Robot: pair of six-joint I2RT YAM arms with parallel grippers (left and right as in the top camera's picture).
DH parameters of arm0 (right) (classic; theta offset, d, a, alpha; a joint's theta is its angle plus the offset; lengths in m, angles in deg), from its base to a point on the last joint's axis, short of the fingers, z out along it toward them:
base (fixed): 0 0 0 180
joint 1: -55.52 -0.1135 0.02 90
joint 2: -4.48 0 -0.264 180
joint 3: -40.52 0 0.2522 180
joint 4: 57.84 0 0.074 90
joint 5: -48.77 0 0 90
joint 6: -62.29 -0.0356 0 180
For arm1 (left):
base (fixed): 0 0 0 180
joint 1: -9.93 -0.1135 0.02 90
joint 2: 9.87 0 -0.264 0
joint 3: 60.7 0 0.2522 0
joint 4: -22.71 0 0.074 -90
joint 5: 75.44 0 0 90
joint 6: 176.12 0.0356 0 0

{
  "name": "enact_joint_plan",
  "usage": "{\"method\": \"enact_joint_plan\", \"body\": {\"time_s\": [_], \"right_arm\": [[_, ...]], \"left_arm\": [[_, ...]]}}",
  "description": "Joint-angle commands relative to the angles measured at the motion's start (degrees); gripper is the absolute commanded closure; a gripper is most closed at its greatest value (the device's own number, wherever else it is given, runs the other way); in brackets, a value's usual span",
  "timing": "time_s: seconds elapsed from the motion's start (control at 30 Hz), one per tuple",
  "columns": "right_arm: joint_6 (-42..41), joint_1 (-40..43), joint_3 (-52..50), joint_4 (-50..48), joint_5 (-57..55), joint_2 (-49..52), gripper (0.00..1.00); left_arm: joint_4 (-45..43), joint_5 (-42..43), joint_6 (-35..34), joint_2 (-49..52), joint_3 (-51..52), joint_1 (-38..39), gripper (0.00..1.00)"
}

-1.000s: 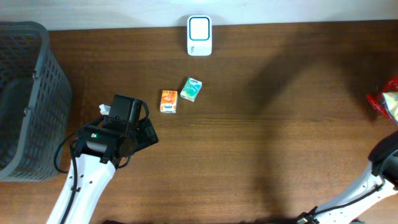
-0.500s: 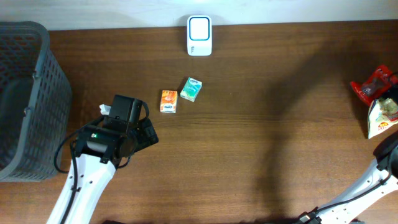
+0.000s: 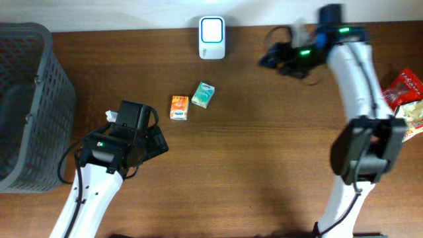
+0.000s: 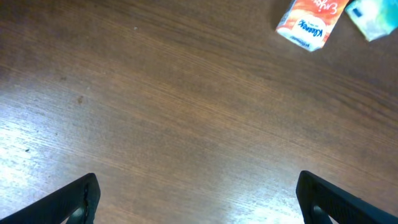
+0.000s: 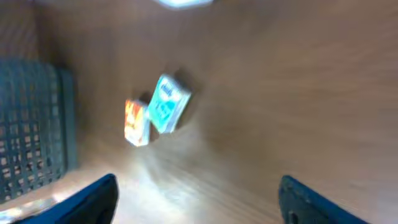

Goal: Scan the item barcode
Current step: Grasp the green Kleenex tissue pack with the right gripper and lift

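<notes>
Two small tissue packs lie side by side near the middle of the tabletop point(image 3: 264, 172), and either could be the item to scan. The orange pack point(image 3: 179, 107) sits just left of the green pack point(image 3: 203, 95), close together, though I cannot tell whether they touch. Both are flat, soft-looking rectangles in glossy printed wrap. The orange one's long axis runs roughly near to far, and the green one is turned slightly toward the far right. The scanner point(image 3: 212, 38), a white rounded block with a pale window, stands at the far edge, beyond the packs and a little to their right.

The left gripper point(image 3: 156, 141) is the nearer one. The orange pack lies just beyond it, far and slightly right, and shows at the top right of the left wrist view. Its fingers are spread wide with only bare wood grain between them.

The right gripper point(image 3: 269, 58) hangs at the far side, right of the scanner and well apart from the packs. Its wrist view is blurred, but the fingers are apart with nothing between them.

A dark plastic lattice basket point(image 3: 26, 99) stands at the left, and crinkly snack bags point(image 3: 406, 99) lie at the right edge.

The left arm looks best placed to reach for the orange pack, closing across its short side.
</notes>
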Motion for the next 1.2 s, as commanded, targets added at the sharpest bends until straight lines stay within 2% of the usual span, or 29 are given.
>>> {"method": "enact_joint_plan", "body": {"time_s": [0.0,0.1,0.17,0.3,0.4,0.5,0.57,0.7,0.73,0.77,0.8,0.83,0.9,0.97,1.03,1.17], "right_arm": [[-15.8,-6.7,-10.2,-14.2,-0.8,0.1,0.28],[-26.4,-13.6,-19.5,-29.3,-3.1,0.1,0.43],[-32.4,-18.3,-23.4,-34.5,-11.5,0.2,0.44],[-34.0,-23.0,-23.9,-39.8,-17.2,3.5,0.47],[-36.4,-23.5,-23.9,-44.1,-18.7,5.4,0.49],[-36.2,-23.5,-23.9,-44.1,-21.1,5.4,0.49],[-36.2,-23.5,-23.9,-44.8,-21.6,5.8,0.53],[-36.2,-23.5,-23.9,-46.7,-20.9,7.5,0.53],[-36.2,-23.5,-23.9,-46.7,-20.7,7.5,0.62],[-36.2,-23.4,-23.8,-46.7,-20.5,7.5,0.96],[-36.0,-22.6,-23.8,-46.6,-19.2,7.3,0.96],[-36.0,-21.0,-23.8,-46.6,-14.8,6.7,0.96],[-36.0,-15.1,-23.8,-47.1,2.3,4.8,0.96],[-33.0,-9.1,-23.8,-50.1,25.8,4.5,0.96],[-19.2,-5.2,-23.8,-53.8,49.5,4.5,0.96],[-14.5,-6.1,-23.9,-52.9,50.0,4.5,0.96]], "left_arm": [[-0.1,-0.6,-0.8,-0.2,-0.3,-0.1,0.01],[-0.1,-0.6,-0.8,-0.2,-0.3,-0.1,0.01],[-0.1,-0.6,-0.8,-0.2,-0.3,-0.1,0.01],[-0.1,-0.6,-0.8,-0.2,-0.3,-0.1,0.01],[-0.1,-0.6,-0.8,-0.2,-0.3,-0.1,0.01],[-0.1,-0.6,-0.8,-0.2,-0.3,-0.1,0.01],[-0.1,-0.6,-0.8,-0.2,-0.3,-0.1,0.01],[-0.1,-0.6,-0.8,-0.2,-0.3,-0.1,0.01],[-0.1,-0.6,-0.8,-0.2,-0.3,-0.1,0.01],[-0.1,-0.6,-0.8,-0.2,-0.3,-0.1,0.01],[-0.1,-0.6,-0.8,-0.2,-0.3,-0.1,0.01],[-0.1,-0.6,-0.8,-0.2,-0.3,-0.1,0.01],[-0.1,-0.6,-0.8,-0.2,-0.3,-0.1,0.01],[-0.1,-0.6,-0.8,-0.2,-0.3,-0.1,0.01],[-0.1,-0.6,-0.8,-0.2,-0.3,-0.1,0.01],[-0.1,-0.6,-0.8,-0.2,-0.3,-0.1,0.01]]}}
